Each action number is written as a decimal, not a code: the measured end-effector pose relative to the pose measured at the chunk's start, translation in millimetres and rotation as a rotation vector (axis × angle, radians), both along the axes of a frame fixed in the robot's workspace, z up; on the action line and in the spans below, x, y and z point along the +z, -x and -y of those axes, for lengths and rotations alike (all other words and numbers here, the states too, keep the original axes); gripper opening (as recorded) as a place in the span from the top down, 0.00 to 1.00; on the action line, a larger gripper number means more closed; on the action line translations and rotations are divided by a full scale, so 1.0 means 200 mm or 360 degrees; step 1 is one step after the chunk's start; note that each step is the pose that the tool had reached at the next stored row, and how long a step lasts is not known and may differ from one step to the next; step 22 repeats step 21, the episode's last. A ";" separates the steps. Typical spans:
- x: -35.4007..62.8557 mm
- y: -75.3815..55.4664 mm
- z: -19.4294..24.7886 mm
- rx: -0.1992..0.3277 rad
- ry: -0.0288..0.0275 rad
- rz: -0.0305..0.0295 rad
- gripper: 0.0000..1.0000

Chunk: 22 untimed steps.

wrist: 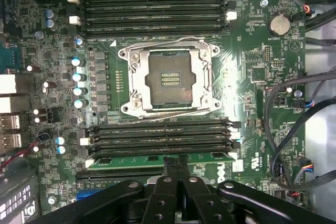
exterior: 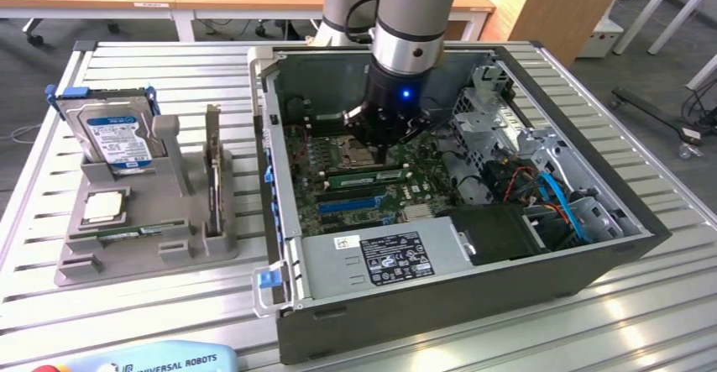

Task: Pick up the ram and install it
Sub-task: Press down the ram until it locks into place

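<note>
The ram (wrist: 131, 159) is a long green stick standing in a memory slot on the motherboard (wrist: 252, 66), in the bank of slots beside the empty CPU socket (wrist: 167, 77). In the exterior view the ram (exterior: 364, 174) lies just below the black tool. My gripper (wrist: 177, 160) is shut, its two black fingers pressed together directly over the middle of the ram's top edge. I cannot tell whether the tips touch the stick. From outside, the gripper (exterior: 377, 148) reaches down into the open computer case (exterior: 448, 296).
A grey holder (exterior: 146, 254) on the slatted table, at the exterior view's left, carries a silver hard drive (exterior: 112, 133), an upright dark card (exterior: 213, 166) and a square chip (exterior: 103, 207). Case walls, a power supply (exterior: 387, 254) and blue and black cables (exterior: 560, 200) surround the board.
</note>
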<state>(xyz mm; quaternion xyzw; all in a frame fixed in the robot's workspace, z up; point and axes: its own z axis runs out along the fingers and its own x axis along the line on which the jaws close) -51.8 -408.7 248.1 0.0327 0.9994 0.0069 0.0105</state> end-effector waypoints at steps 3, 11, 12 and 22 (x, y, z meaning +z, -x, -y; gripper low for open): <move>0.000 0.01 0.000 0.0001 0.00000 0.00000 0.90; 0.000 0.02 0.000 0.0003 0.00000 0.00000 0.90; 0.000 0.02 0.000 0.0005 0.00000 0.00000 0.90; 0.000 0.02 0.000 0.0010 0.00000 0.00000 0.90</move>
